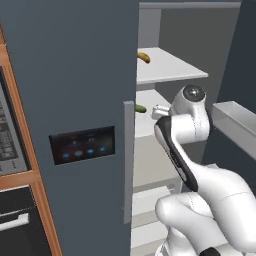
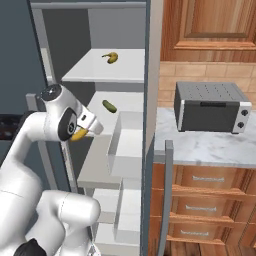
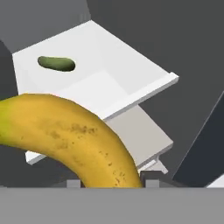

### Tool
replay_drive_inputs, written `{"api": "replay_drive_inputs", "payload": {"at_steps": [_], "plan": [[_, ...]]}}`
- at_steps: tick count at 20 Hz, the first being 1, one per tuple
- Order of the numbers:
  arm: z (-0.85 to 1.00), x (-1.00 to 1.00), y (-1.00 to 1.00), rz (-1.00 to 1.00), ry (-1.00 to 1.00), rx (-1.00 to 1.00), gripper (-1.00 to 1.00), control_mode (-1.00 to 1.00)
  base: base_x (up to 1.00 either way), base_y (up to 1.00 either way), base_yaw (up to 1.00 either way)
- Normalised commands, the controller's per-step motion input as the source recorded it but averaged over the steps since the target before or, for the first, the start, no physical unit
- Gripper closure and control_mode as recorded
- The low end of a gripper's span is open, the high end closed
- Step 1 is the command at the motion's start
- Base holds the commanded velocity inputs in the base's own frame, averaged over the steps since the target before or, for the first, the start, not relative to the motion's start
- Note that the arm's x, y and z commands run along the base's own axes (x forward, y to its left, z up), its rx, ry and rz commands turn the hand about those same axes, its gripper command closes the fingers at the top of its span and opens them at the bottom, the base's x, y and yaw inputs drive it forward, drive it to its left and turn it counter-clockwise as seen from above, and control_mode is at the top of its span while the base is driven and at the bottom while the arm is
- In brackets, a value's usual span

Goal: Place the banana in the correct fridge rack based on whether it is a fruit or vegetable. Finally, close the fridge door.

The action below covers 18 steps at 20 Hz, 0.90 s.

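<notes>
Banana in the grip, fridge open.
Your gripper [image 3: 111, 183] is clenched around the banana [image 3: 74, 140], in front of the shelf holding the cucumber [image 3: 56, 64]; higher up, the fridge rack [image 2: 107, 70] carries another yellow fruit [image 2: 111, 57].

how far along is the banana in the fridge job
Done: the fridge door stands open and the gripper is shut on the banana. In hand: the arm holds it in front of the shelves, facing the one with the cucumber. Left: lift it to the top fridge rack, where the yellow fruit lies, release, then close the door.
</notes>
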Motion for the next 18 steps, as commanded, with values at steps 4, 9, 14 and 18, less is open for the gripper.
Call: {"api": "replay_drive_inputs", "payload": {"at_steps": [4, 9, 14, 18], "plan": [[0.99, 0.21, -0.03, -0.11, -0.3, -0.01, 1.0, -1.0, 0.0, 0.0, 0.0], [0.86, 0.22, -0.03, -0.08, -0.23, -0.02, 1.0, -1.0, 0.0, 0.0, 0.0], [0.59, 0.49, -0.17, -0.02, -0.02, 0.0, 1.0, -1.0, 0.0, 0.0, 0.0], [0.48, 0.58, -0.37, 0.0, 0.01, 0.0, 1.0, -1.0, 0.0, 0.0, 0.0]]}}
